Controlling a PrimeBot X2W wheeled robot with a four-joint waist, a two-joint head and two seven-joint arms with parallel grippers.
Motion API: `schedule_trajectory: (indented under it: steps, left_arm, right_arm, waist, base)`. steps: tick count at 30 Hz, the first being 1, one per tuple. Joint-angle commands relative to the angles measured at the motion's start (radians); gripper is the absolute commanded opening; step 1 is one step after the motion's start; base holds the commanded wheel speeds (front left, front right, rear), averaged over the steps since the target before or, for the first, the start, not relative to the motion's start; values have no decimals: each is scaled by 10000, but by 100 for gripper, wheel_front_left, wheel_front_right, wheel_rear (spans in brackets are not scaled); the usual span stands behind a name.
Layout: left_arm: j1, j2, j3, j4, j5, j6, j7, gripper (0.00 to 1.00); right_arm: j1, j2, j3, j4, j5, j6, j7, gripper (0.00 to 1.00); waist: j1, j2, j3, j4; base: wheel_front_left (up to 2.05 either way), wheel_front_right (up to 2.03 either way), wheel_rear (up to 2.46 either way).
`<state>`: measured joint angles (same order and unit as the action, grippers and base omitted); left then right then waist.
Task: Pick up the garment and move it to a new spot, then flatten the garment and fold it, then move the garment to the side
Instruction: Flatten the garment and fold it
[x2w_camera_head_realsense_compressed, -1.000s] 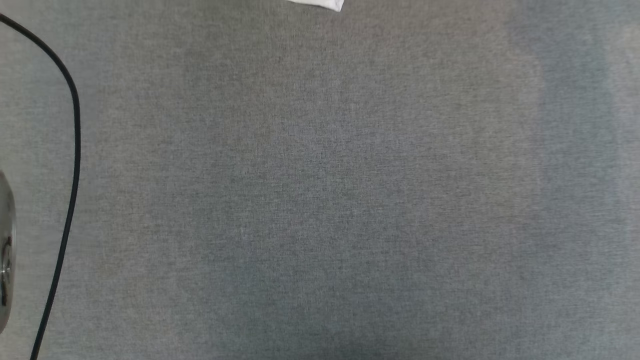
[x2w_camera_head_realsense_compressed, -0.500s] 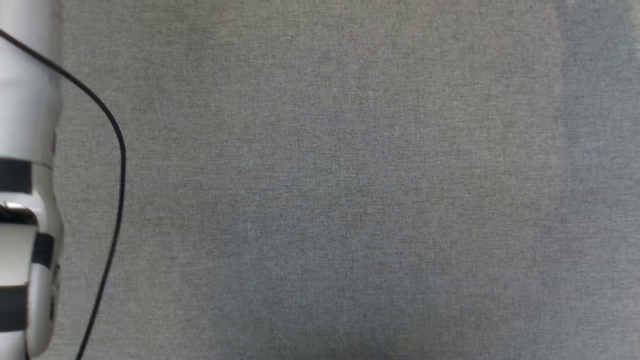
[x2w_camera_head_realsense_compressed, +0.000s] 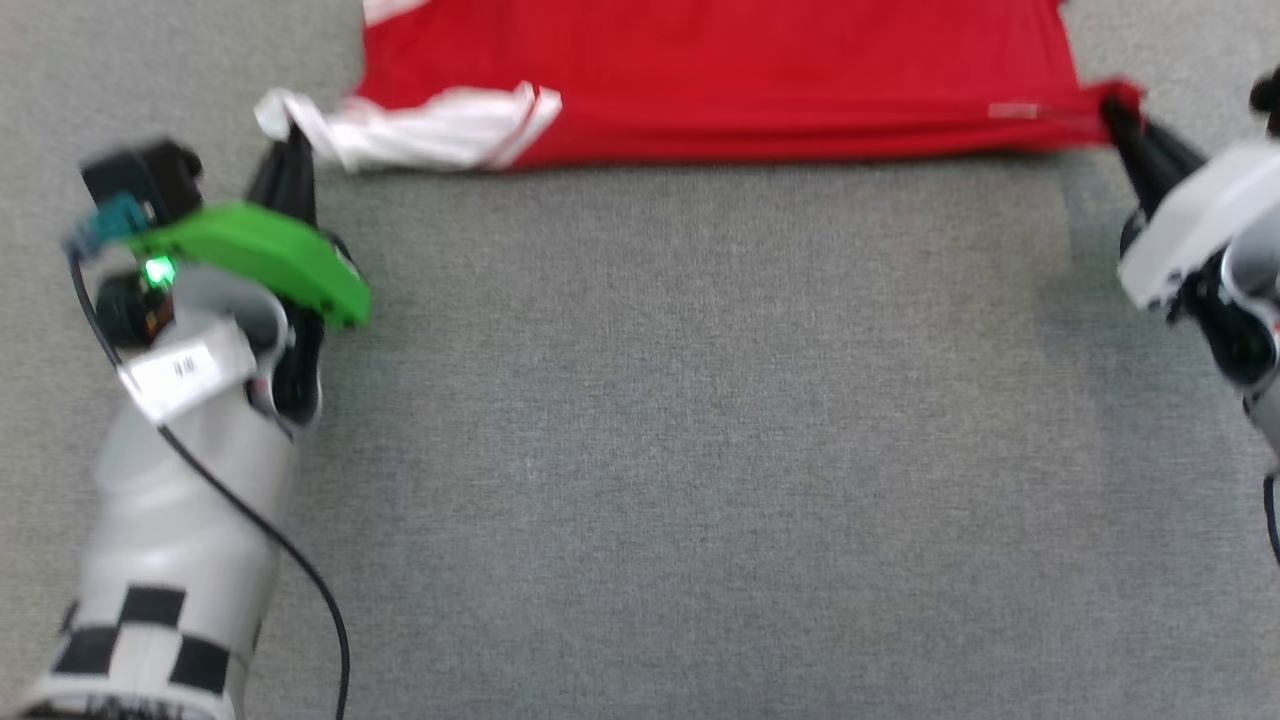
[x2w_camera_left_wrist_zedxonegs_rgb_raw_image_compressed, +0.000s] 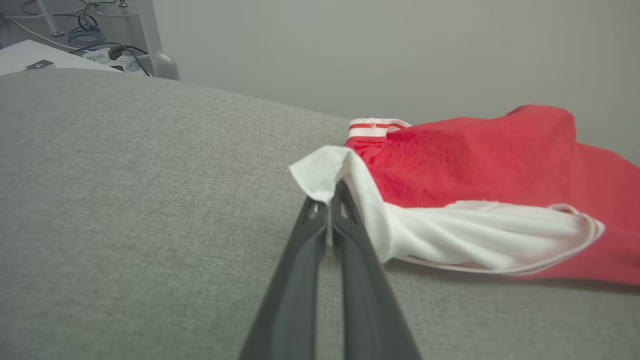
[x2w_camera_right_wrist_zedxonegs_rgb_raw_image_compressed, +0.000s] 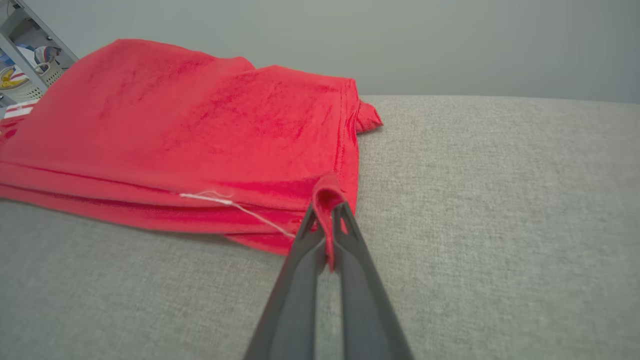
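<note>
The garment (x2w_camera_head_realsense_compressed: 720, 80), a red shirt with a white sleeve (x2w_camera_head_realsense_compressed: 430, 130), lies stretched across the far part of the grey surface, plain red face up. My left gripper (x2w_camera_head_realsense_compressed: 290, 135) is shut on the white sleeve's corner at the garment's left end; in the left wrist view the white cloth (x2w_camera_left_wrist_zedxonegs_rgb_raw_image_compressed: 325, 172) folds over my left gripper (x2w_camera_left_wrist_zedxonegs_rgb_raw_image_compressed: 330, 197). My right gripper (x2w_camera_head_realsense_compressed: 1115, 110) is shut on the red hem corner at the right end; in the right wrist view a pinch of red fabric (x2w_camera_right_wrist_zedxonegs_rgb_raw_image_compressed: 327, 200) sits between the tips of my right gripper (x2w_camera_right_wrist_zedxonegs_rgb_raw_image_compressed: 327, 212).
The grey fabric surface (x2w_camera_head_realsense_compressed: 680, 450) spreads wide in front of the garment. A black cable (x2w_camera_head_realsense_compressed: 260, 540) trails along my left forearm. A metal frame with cables (x2w_camera_left_wrist_zedxonegs_rgb_raw_image_compressed: 100, 45) stands beyond the surface's far edge in the left wrist view.
The head view has shifted: before it held bare grey surface with a cable and part of an arm, now the garment and both grippers holding its ends are in it.
</note>
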<state>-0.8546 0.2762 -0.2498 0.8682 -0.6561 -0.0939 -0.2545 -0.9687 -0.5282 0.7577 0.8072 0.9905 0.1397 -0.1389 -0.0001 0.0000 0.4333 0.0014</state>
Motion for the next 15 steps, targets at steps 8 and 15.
schedule_trajectory:
  steps: [8, 15]
  left_arm:
    - [3534, 153, 578, -1866, -170, 316, -70, 0]
    - [6044, 449, 695, -3854, -330, 981, 345, 0]
  right_arm:
    - [2716, -792, -81, -672, 755, -90, -293, 0]
    - [4703, -870, -472, -1369, 722, -90, -491, 0]
  waist:
    - [1, 0, -2324, 308]
    - [1, 0, -3224, 299]
  base:
    - [0, 0, 0]
    - [0, 0, 0]
